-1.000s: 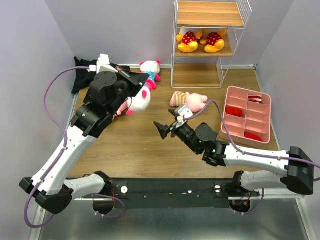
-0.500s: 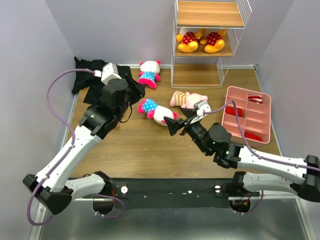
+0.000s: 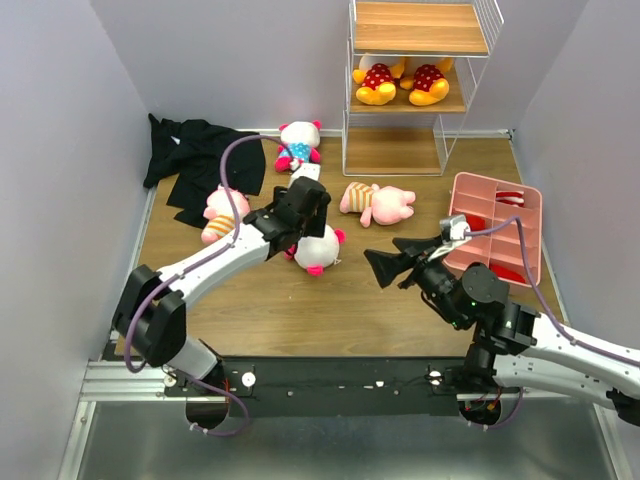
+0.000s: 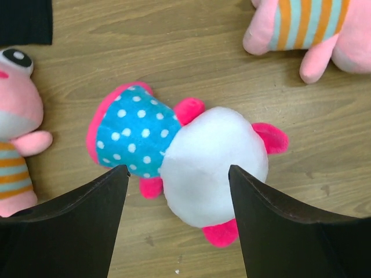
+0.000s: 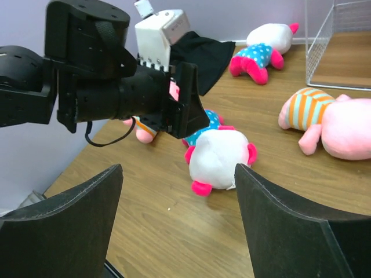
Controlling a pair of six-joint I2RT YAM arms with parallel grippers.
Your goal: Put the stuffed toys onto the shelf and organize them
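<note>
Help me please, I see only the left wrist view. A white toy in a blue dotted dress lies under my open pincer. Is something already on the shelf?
Observer: Yes. Two yellow stuffed toys in red dotted outfits sit side by side on the middle board of the shelf.
Operator: Where is the right pincer?
Observer: The right pincer is open and holds nothing. It is to the right of the toy in the blue dotted dress and points toward it.
Operator: Is there a second toy like mine?
Observer: Yes. Another white-and-magenta toy lies on the table left of the shelf, beside the black cloth.
</note>
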